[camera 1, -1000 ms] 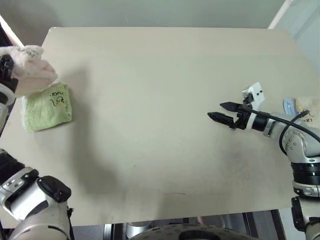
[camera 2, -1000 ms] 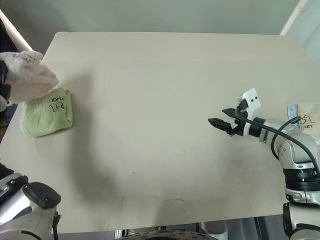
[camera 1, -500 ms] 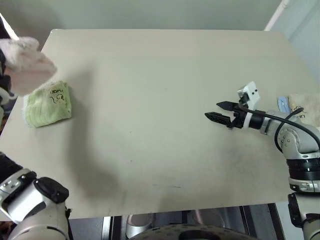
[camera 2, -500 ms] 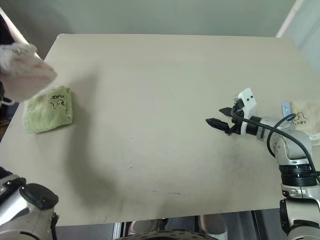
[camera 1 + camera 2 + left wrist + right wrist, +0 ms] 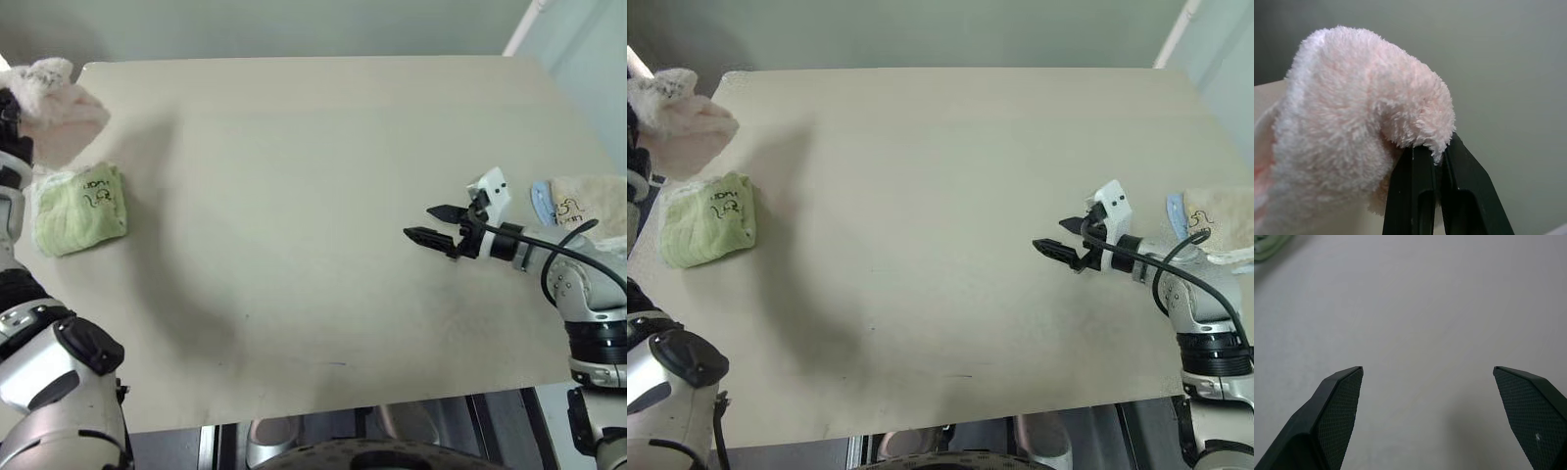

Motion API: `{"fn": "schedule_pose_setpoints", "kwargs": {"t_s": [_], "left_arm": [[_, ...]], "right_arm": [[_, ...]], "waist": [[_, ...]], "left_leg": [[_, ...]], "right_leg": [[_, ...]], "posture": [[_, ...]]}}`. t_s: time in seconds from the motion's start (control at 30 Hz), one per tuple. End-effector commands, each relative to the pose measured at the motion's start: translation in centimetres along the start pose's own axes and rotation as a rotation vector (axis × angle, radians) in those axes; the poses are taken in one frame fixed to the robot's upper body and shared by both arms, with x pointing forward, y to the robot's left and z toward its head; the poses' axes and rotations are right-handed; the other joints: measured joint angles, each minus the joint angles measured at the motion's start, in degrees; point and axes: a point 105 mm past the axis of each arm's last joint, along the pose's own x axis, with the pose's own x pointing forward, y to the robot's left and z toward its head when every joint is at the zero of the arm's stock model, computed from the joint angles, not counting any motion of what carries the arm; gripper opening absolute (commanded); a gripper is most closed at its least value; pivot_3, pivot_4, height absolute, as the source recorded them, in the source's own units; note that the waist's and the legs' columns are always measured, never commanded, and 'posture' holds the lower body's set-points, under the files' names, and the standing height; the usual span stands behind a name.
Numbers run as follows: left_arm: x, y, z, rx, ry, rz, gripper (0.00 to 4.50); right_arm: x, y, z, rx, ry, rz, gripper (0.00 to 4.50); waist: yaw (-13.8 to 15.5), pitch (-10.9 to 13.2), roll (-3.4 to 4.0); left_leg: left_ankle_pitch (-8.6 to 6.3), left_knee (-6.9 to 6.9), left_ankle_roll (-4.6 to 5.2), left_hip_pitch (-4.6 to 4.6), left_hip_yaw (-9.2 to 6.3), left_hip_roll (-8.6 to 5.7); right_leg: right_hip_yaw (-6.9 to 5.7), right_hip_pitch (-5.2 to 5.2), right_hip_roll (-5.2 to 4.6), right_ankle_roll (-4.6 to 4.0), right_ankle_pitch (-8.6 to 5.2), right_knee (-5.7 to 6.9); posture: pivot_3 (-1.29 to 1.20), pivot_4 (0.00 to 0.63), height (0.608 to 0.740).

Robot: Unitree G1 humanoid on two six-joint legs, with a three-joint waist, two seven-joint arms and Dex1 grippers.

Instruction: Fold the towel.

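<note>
Two towels lie on the table (image 5: pixel 294 196) that are not yours to fold: a green towel (image 5: pixel 78 208) near the left edge, and a beige towel (image 5: pixel 593 201) at the right edge with a blue one (image 5: pixel 542 199) beside it. The middle of the table is bare.

The towel (image 5: pixel 61 122), pale pink, is folded up at the far left corner, just behind the green one. I judge it hangs in the air there, above the table edge, but the head views do not make this certain. Your left hand (image 5: pixel 1431 161) is closed tight on it: in the wrist view the two black fingers (image 5: pixel 1410 196) pinch a fluffy fold between them.

Your right hand (image 5: pixel 431 223) hovers over the right part of the table, well apart from the towel. Its fingers are spread wide and it holds nothing.

You are at the last step, I think: the towel is already folded but not put down yet. The next move calls for laying it down on the green towel. The right hand is likely not needed, because the left hand alone can set it down.
</note>
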Motion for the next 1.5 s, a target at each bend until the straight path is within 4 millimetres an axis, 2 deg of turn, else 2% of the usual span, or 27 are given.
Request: {"fn": "schedule_pose_setpoints", "kwargs": {"t_s": [0.03, 0.13, 0.27, 0.33, 0.4, 0.53, 0.77, 0.9, 1.0, 1.1, 1.27, 1.37, 1.5], "left_arm": [[-1.4, 1.4, 0.8, 0.061, -0.029, 0.017, 0.02], [-1.9, 2.1, 0.8, 0.08, -0.038, 0.03, 0.02], [-1.6, 1.6, 1.6, 0.077, -0.058, 0.0, 0.02], [-1.9, 2.4, 1.5, 0.079, -0.051, 0.034, 0.02], [-2.3, 2.8, 1.3, 0.08, -0.039, 0.047, 0.02], [-4.0, 3.8, -0.6, 0.097, 0.024, 0.087, 0.02], [-5.9, 2.5, -1.1, 0.043, 0.024, 0.122, 0.02], [-7.3, 3.3, -1.6, 0.025, 0.029, 0.203, 0.02], [-7.7, 4.4, -1.5, 0.039, 0.018, 0.291, 0.02], [-7.7, 4.4, -1.3, -0.001, -0.011, 0.309, 0.02], [-7.8, 4.4, -2.4, -0.046, 0.009, 0.324, 0.02], [-7.9, 4.4, -3.6, -0.07, 0.046, 0.337, 0.78], [-7.6, 3.4, -4.4, -0.124, 0.08, 0.283, 2.21]], "right_arm": [[-0.9, 0.0, 1.4, -0.033, -0.038, -0.017, 4.5], [-0.8, 0.1, 1.3, -0.033, -0.03, -0.014, 4.5], [-0.4, -0.1, 1.7, -0.046, -0.028, -0.008, 4.5], [-0.4, -0.2, 1.8, -0.047, -0.03, -0.009, 4.5], [-0.5, -0.2, 1.8, -0.049, -0.03, -0.009, 4.5], [-0.6, 0.0, 1.4, -0.056, -0.017, -0.007, 4.5], [-0.6, 0.1, 0.9, -0.067, -0.005, -0.015, 4.5], [-0.5, 0.0, 0.7, -0.072, 0.001, -0.017, 4.5], [-0.3, -0.1, 0.7, -0.081, 0.003, -0.018, 4.5], [-0.2, -0.2, 0.8, -0.088, 0.003, -0.019, 4.5], [0.0, -0.3, 0.8, -0.099, 0.007, -0.02, 4.5], [0.0, -0.3, 0.7, -0.102, 0.008, -0.022, 4.5], [-0.1, -0.3, 0.5, -0.107, 0.012, -0.027, 4.5]], "waist": [[-0.1, 0.0, -0.02], [-0.1, 0.0, -0.16], [0.2, 0.0, -0.19], [0.2, 0.0, -0.18], [0.1, 0.0, -0.18], [0.0, 0.0, -0.18], [0.1, 0.0, -0.22], [0.0, 0.0, -0.2], [0.0, 0.0, -0.21], [0.0, 0.0, -0.21], [0.0, 0.0, -0.21], [0.0, 0.0, -0.21], [0.0, 0.0, -0.21]], "left_leg": [[0.14, 0.01, -0.24, -0.02, 0.02, 0.02], [0.14, 0.04, -0.24, -0.11, 0.01, 0.05], [0.09, 0.09, -0.16, -0.27, 0.0, 0.06], [-0.08, 0.09, 0.14, -0.3, 0.0, 0.06], [-0.08, 0.09, 0.14, -0.3, 0.01, 0.05], [-0.02, 0.08, 0.04, -0.31, 0.06, 0.05], [-0.02, 0.15, 0.03, -0.36, 0.1, 0.07], [0.0, 0.15, 0.03, -0.32, 0.2, 0.06], [0.01, 0.15, 0.04, -0.28, 0.19, 0.11], [0.03, 0.15, 0.12, -0.24, 0.17, 0.12], [0.01, 0.14, 0.25, -0.01, 0.16, 0.09], [0.01, 0.13, 0.26, 0.07, 0.14, 0.07], [0.03, 0.12, 0.24, 0.09, 0.12, 0.07]], "right_leg": [[0.0, -0.01, 0.01, 0.01, -0.04, 0.0], [-0.04, -0.04, 0.02, 0.01, -0.08, -0.03], [-0.09, -0.13, 0.0, 0.0, -0.09, 0.0], [-0.08, -0.15, 0.0, 0.02, -0.06, 0.0], [-0.07, -0.16, 0.0, 0.02, -0.04, 0.01], [-0.05, -0.21, 0.01, 0.01, -0.04, 0.01], [-0.06, -0.2, 0.01, 0.03, -0.02, 0.01], [-0.01, -0.18, 0.0, 0.05, 0.01, 0.04], [-0.02, -0.19, 0.03, 0.01, 0.04, 0.1], [-0.03, -0.17, 0.05, -0.04, 0.1, 0.14], [-0.01, 0.02, 0.05, -0.07, 0.19, 0.15], [-0.01, 0.09, 0.05, -0.1, 0.22, 0.15], [-0.02, 0.09, 0.07, -0.12, 0.25, 0.19]], "posture": [[0.0, 0.15, 0.74], [0.0, 0.15, 0.74], [0.0, 0.15, 0.74], [0.0, 0.15, 0.74], [0.0, 0.15, 0.74], [0.0, 0.15, 0.74], [0.0, 0.15, 0.74], [0.0, 0.15, 0.74], [0.0, 0.15, 0.74], [0.0, 0.15, 0.74], [0.0, 0.15, 0.74], [0.0, 0.15, 0.74], [0.0, 0.15, 0.74]]}}
